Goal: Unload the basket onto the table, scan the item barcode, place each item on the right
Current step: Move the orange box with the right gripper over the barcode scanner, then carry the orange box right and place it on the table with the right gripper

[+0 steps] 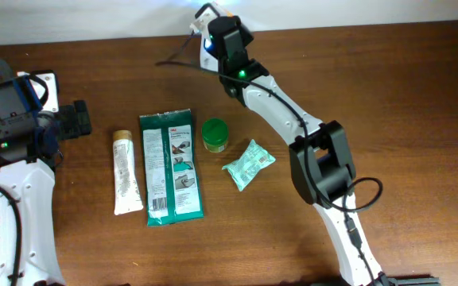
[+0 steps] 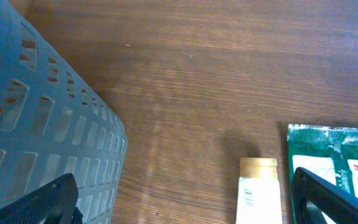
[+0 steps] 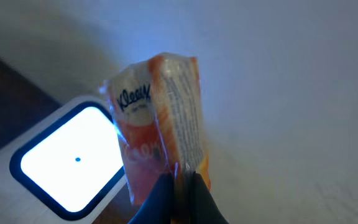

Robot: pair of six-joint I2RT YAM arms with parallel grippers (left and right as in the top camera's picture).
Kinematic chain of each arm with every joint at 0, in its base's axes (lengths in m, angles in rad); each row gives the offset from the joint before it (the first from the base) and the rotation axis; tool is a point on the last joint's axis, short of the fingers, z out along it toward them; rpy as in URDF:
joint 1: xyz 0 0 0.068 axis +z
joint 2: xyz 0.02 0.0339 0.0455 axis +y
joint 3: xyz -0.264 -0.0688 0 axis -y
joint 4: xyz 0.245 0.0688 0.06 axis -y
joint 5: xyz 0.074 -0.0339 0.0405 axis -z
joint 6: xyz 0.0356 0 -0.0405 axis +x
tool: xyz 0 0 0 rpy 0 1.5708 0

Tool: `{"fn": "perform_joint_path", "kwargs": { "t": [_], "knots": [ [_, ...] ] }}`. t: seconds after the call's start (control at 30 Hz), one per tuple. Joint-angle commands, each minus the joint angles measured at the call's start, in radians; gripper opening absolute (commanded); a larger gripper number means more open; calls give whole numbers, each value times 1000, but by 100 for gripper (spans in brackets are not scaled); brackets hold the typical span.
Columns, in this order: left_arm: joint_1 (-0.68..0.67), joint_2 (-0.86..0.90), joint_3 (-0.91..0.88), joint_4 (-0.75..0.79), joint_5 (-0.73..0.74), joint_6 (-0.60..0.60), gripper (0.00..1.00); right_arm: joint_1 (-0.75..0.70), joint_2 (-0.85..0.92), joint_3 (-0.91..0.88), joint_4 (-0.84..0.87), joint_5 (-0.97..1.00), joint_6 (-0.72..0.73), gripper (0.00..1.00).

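Right jaws clamp the Kleenex pack [image 3: 160, 106] at the far edge of the worktop [image 1: 388, 87], its long axis rising from them, just beside the lit scanner window [image 3: 73, 163]; left jaws gape apart, well away.

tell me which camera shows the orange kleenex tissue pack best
Right wrist: the orange plastic Kleenex tissue pack is large, lettering readable, held by the right gripper beside the glowing white scanner. Overhead shows only a sliver; left wrist none.

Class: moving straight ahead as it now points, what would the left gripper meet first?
Likely the gold end of the white tube, just ahead of the open left gripper. Depth is unclear, so perhaps the table first.
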Motion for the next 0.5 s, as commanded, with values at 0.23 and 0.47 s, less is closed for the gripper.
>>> {"fn": "perform_joint_path", "kwargs": {
  "t": [0.23,0.47],
  "knots": [
    [4,-14,14,2,-3,5,99,8,26,11,8,-3,-53,4],
    [4,-14,14,2,-3,5,99,11,-115,11,-162,-134,219,4]
  ]
}}
